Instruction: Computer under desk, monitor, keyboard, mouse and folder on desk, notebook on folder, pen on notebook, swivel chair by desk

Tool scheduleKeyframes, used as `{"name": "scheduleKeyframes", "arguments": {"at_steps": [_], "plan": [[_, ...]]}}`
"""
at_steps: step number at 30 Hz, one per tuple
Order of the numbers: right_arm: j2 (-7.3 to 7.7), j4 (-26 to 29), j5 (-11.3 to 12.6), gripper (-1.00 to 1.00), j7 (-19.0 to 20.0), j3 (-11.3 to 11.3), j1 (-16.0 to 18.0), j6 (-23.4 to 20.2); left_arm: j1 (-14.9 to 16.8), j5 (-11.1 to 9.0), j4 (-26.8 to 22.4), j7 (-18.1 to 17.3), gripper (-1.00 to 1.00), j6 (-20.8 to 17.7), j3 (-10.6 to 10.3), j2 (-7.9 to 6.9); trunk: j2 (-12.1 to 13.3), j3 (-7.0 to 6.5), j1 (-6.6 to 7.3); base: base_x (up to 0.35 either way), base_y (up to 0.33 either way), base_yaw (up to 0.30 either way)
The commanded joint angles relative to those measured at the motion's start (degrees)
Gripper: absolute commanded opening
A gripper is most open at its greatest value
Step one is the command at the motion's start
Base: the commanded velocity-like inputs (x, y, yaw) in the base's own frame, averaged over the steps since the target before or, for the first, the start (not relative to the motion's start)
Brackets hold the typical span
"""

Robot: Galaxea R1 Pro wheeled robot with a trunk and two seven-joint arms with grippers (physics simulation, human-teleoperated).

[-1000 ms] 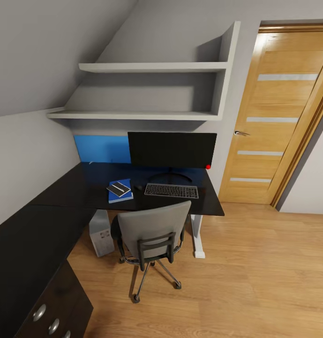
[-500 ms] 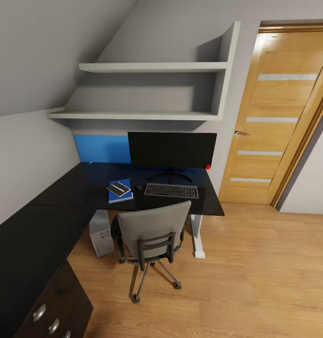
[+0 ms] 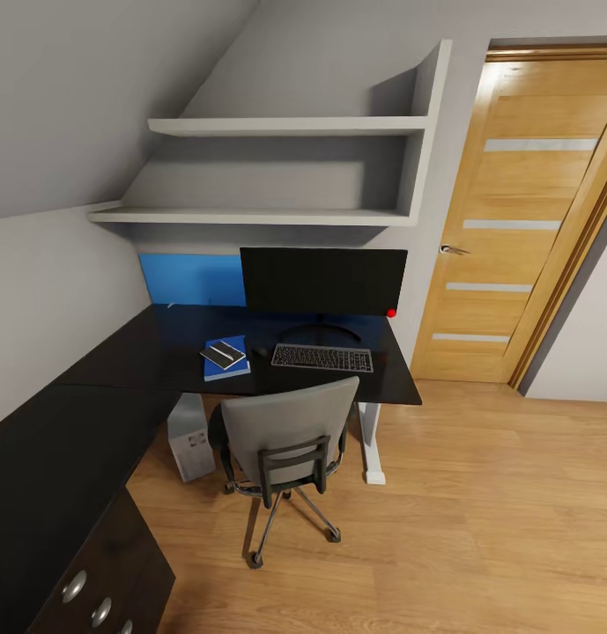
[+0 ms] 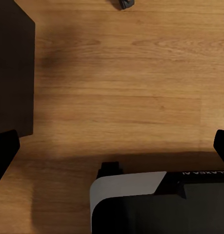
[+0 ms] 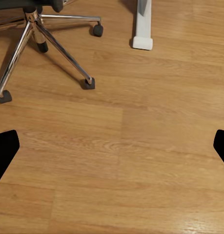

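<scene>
The black monitor (image 3: 323, 280) stands at the back of the black L-shaped desk (image 3: 100, 370). In front of it lies the keyboard (image 3: 322, 357), with the small mouse (image 3: 260, 351) just left of it. Left of the mouse the blue folder (image 3: 233, 365) carries the dark notebook (image 3: 223, 355) and the white pen (image 3: 220, 350). The white computer (image 3: 190, 438) sits under the desk. Close in front of the desk stands the swivel chair (image 3: 288, 431), whose chrome base (image 5: 38, 34) appears in the right wrist view. My left gripper (image 4: 112, 146) and right gripper (image 5: 112, 146) hang open over bare floor, holding nothing.
A wooden door (image 3: 514, 220) fills the right wall, with open wooden floor (image 3: 479, 528) in front of it. White shelves (image 3: 277, 167) hang above the desk. The desk's drawer unit (image 4: 11, 68) and my own base (image 4: 155, 204) show in the left wrist view, a white desk leg (image 5: 142, 24) in the right.
</scene>
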State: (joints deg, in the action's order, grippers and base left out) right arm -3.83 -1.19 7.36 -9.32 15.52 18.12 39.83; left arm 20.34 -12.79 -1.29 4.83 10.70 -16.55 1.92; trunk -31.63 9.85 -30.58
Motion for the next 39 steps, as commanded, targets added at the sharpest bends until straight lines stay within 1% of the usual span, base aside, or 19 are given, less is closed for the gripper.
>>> {"name": "scheduleKeyframes", "arguments": {"at_steps": [1,39], "plan": [[-0.02,-0.13,0.55,1.0,-0.09,0.53,0.07,0.24,0.05,-0.51,0.06,0.18,1.0,0.2,-0.5,0.02,-0.09,0.1,-0.02,0.0,0.0,0.0],[0.0,-0.13,0.55,1.0,-0.09,0.52,0.07,0.24,0.05,-0.5,0.06,0.26,1.0,0.11,-0.5,0.03,-0.09,0.1,-0.02,0.0,0.0,0.0]]}}
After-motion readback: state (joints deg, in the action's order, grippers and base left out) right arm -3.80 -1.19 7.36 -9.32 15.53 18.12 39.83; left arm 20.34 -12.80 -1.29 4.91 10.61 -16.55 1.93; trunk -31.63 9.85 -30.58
